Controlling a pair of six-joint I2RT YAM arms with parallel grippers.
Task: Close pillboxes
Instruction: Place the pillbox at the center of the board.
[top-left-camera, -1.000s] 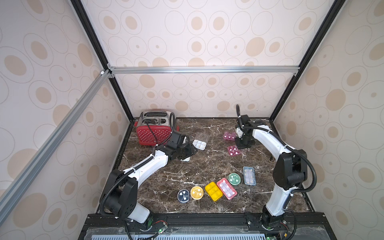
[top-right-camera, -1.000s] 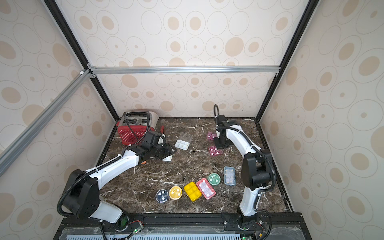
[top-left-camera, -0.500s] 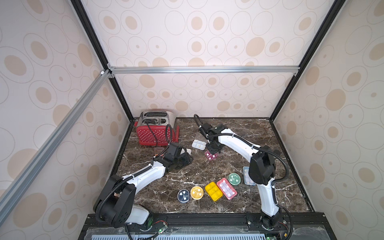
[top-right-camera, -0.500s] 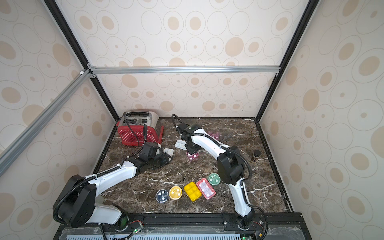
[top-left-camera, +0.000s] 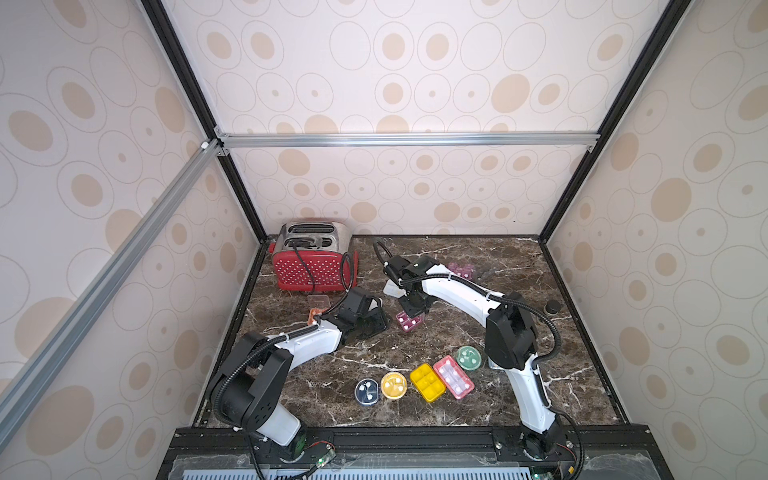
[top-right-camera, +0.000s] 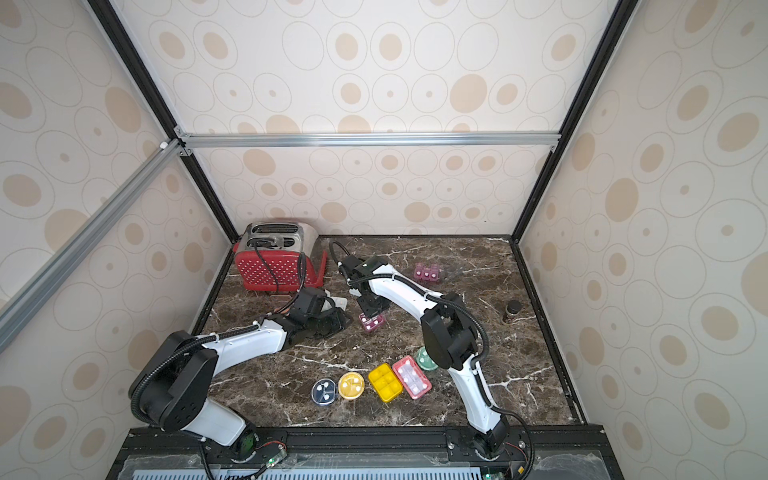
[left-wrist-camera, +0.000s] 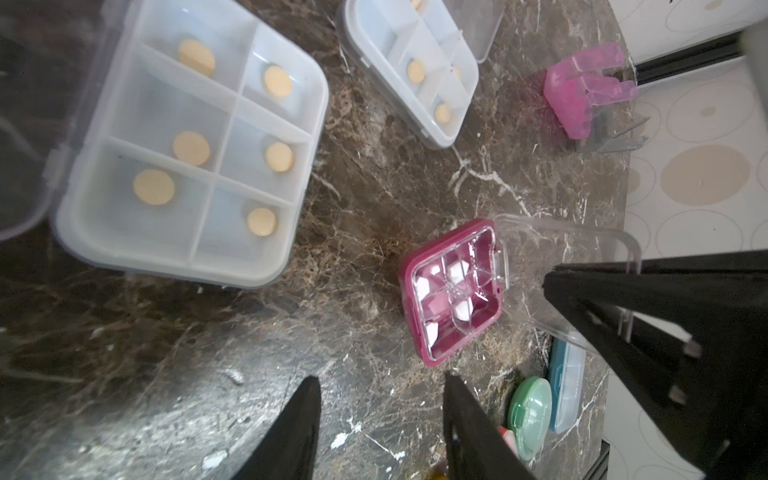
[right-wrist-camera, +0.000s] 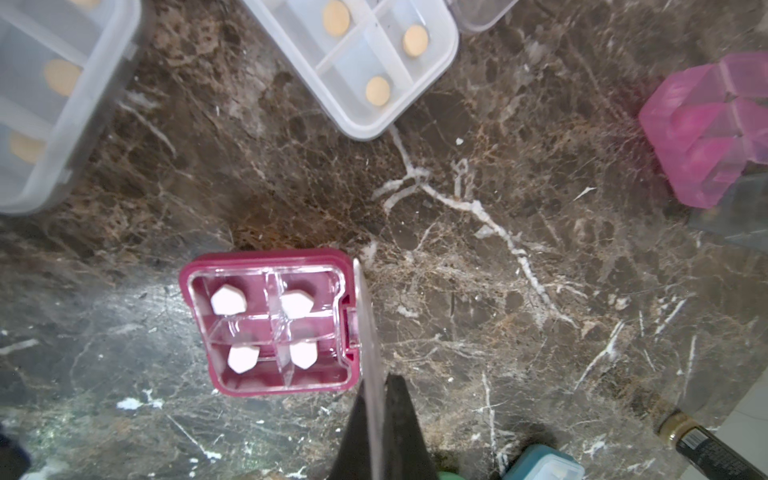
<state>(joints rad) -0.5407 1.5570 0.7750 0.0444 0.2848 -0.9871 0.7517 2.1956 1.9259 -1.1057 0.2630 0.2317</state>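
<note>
A maroon pillbox (right-wrist-camera: 266, 324) with white pills sits on the marble top, seen in both top views (top-left-camera: 409, 322) (top-right-camera: 371, 322). Its clear lid (left-wrist-camera: 582, 249) stands up, and my right gripper (right-wrist-camera: 374, 386) (top-left-camera: 410, 311) is shut on the lid's edge. My left gripper (left-wrist-camera: 380, 386) (top-left-camera: 370, 324) hovers open over bare marble just left of that box, holding nothing. Two grey-white pillboxes (left-wrist-camera: 187, 145) (left-wrist-camera: 409, 70) with orange pills lie open behind it. A pink pillbox (left-wrist-camera: 577, 95) stands at the back. Round blue (top-left-camera: 367, 391), yellow (top-left-camera: 393, 385) and green (top-left-camera: 469, 358) boxes line the front with yellow (top-left-camera: 427, 382) and red (top-left-camera: 453, 377) rectangular ones.
A red dotted toaster (top-left-camera: 313, 266) with its cord stands at the back left. A small dark jar (top-left-camera: 552, 308) is near the right edge. An orange pillbox (top-left-camera: 316, 316) lies by the left arm. A light blue pillbox (left-wrist-camera: 565, 386) lies next to the green one.
The right arm swung from the back right to the middle, bringing the maroon box along by its lid. The left arm drew back from the white box and its jaws narrowed slightly.
</note>
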